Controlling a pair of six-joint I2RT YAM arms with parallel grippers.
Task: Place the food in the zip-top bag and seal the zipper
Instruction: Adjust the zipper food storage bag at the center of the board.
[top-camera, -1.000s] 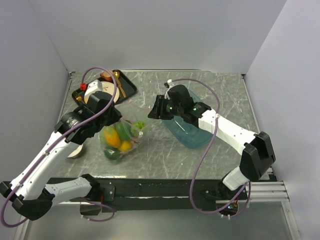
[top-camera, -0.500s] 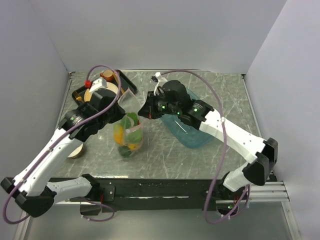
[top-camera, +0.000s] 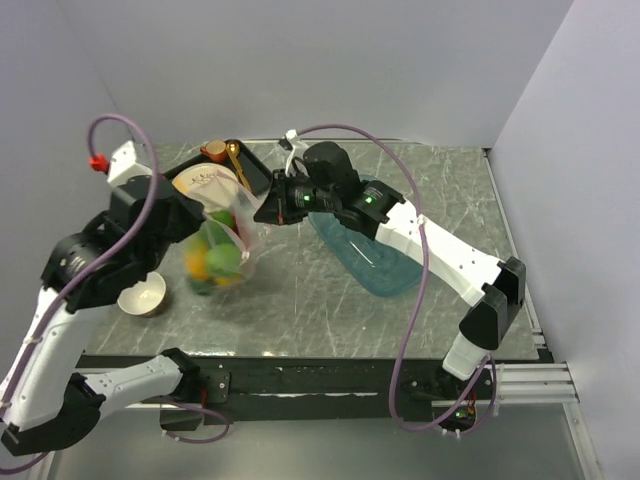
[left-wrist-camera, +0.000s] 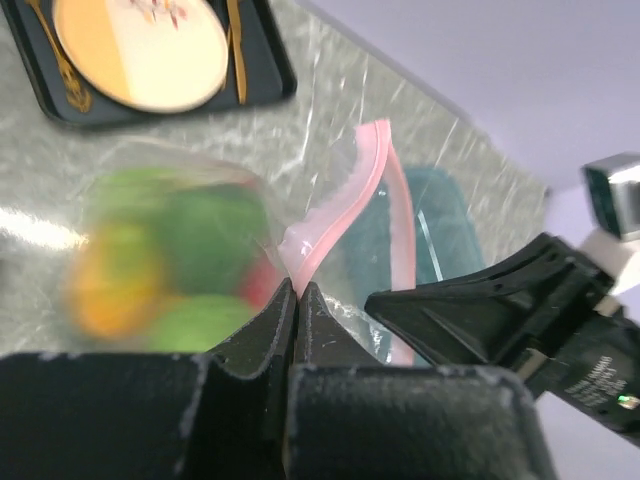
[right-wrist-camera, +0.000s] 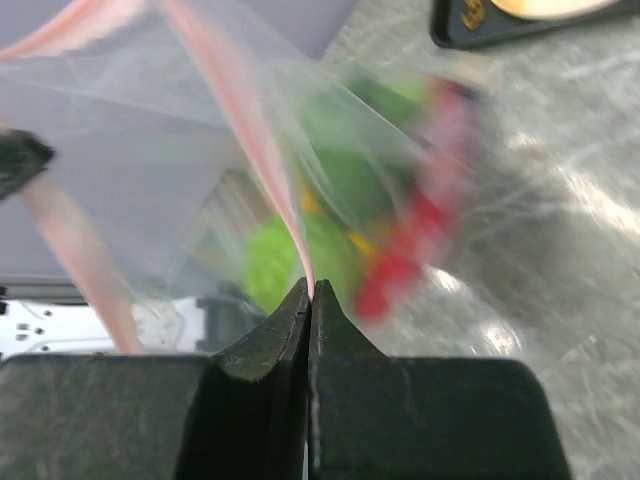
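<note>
The clear zip-top bag (top-camera: 228, 250) hangs between both grippers above the table's left half. Inside it the food (top-camera: 212, 262) shows as a blurred cluster of green, orange-yellow and red pieces (left-wrist-camera: 165, 275) (right-wrist-camera: 340, 235). My left gripper (left-wrist-camera: 297, 287) (top-camera: 215, 222) is shut on the pale pink zipper (left-wrist-camera: 350, 190) at one end of the mouth. My right gripper (right-wrist-camera: 310, 290) (top-camera: 262, 212) is shut on the zipper (right-wrist-camera: 255, 150) further along. The bag's mouth gapes between the two grips.
A teal translucent tub (top-camera: 375, 262) lies right of the bag, under the right arm. A black tray (top-camera: 255, 182) with a plate (top-camera: 205, 183) and gold cutlery sits at the back left. A small white bowl (top-camera: 140, 296) stands near the left arm.
The right gripper has closed on the zipper strip. Both arms have carried the bag up and to the left, and the left arm has risen. The food swings and blurs.
</note>
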